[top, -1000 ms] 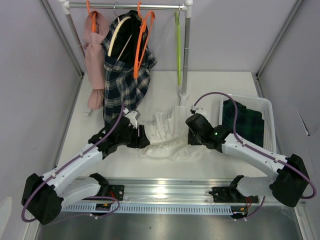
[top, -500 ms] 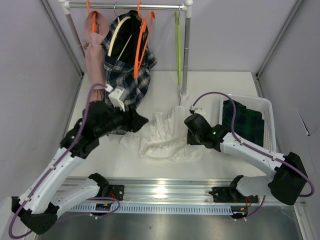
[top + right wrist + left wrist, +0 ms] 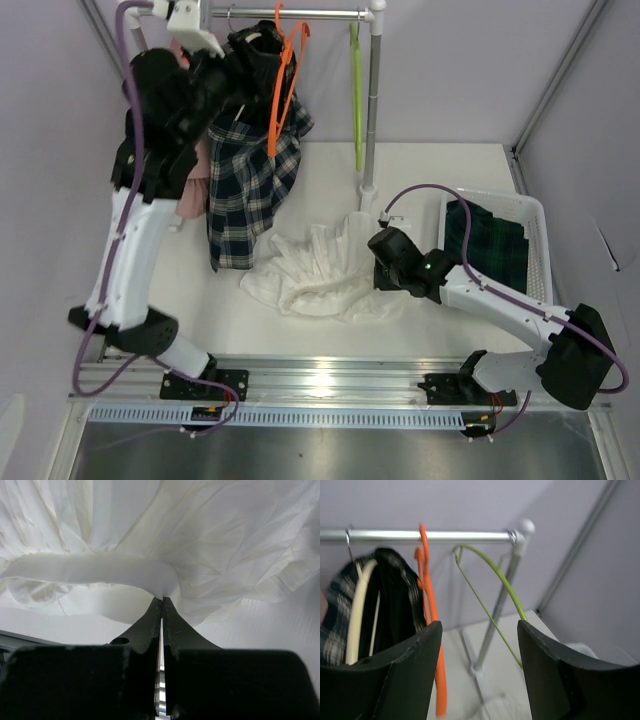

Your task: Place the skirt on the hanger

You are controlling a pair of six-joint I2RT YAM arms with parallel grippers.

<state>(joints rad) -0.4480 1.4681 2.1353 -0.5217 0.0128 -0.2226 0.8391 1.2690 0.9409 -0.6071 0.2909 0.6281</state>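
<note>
Top view, upper left of the frame: the left hand [image 3: 252, 68] is up at the rail [image 3: 300, 14], against the top of the navy-and-white checked garment [image 3: 245, 180] that hangs there. In the left wrist view its two fingers [image 3: 415, 655] stand wide apart with nothing between them. That view frames a cream hanger [image 3: 357, 610] at left, an orange hanger [image 3: 431, 610] at centre and the hanger [image 3: 495, 575], lime green, right of centre. The hanger hangs bare by its hook from the rail, near the rail's right end, beside the upright post.

Centre of the frame: the skirt, white and ruffled, lies crumpled on the surface [image 3: 440, 165]. The right hand [image 3: 378, 262] lies low at its right edge. In the right wrist view the fingers are pressed together, pinching the fold of white cloth at their tips.

Right of the frame: a white basket [image 3: 510, 195] rests on the surface. A dark checked cloth lies bunched inside it, apart from both hands and well apart from the hanger.
</note>
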